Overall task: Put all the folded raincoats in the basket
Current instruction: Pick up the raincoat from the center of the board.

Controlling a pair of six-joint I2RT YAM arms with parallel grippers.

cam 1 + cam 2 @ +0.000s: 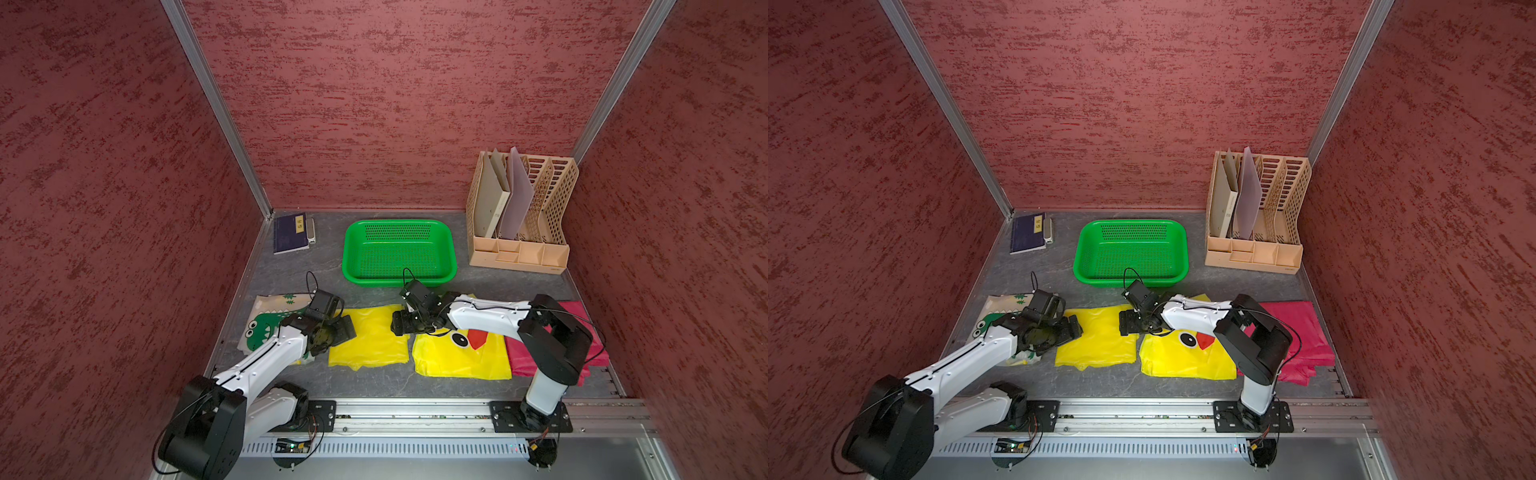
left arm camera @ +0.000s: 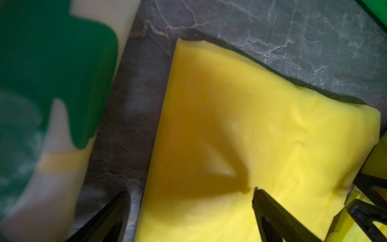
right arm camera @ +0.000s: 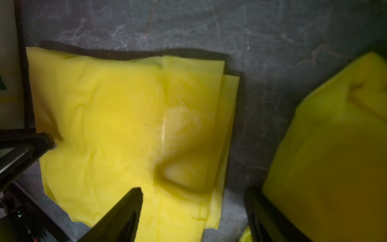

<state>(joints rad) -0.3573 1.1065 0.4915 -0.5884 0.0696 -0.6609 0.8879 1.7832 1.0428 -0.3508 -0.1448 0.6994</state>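
The plain yellow folded raincoat (image 1: 368,334) is lying flat on the table (image 1: 374,386), faintly creased (stacked layers are showing along one side), outside the green basket (image 1: 370,281). Its two opposite edges are each sitting between spread jaws: the left gripper (image 2: 190,190) and right gripper (image 3: 192,189) are both gaping, gripping nothing. The grasp seems to be lining up. Next, both need lowering, pinching every layer, then lifting toward the basket beyond the fingertips.
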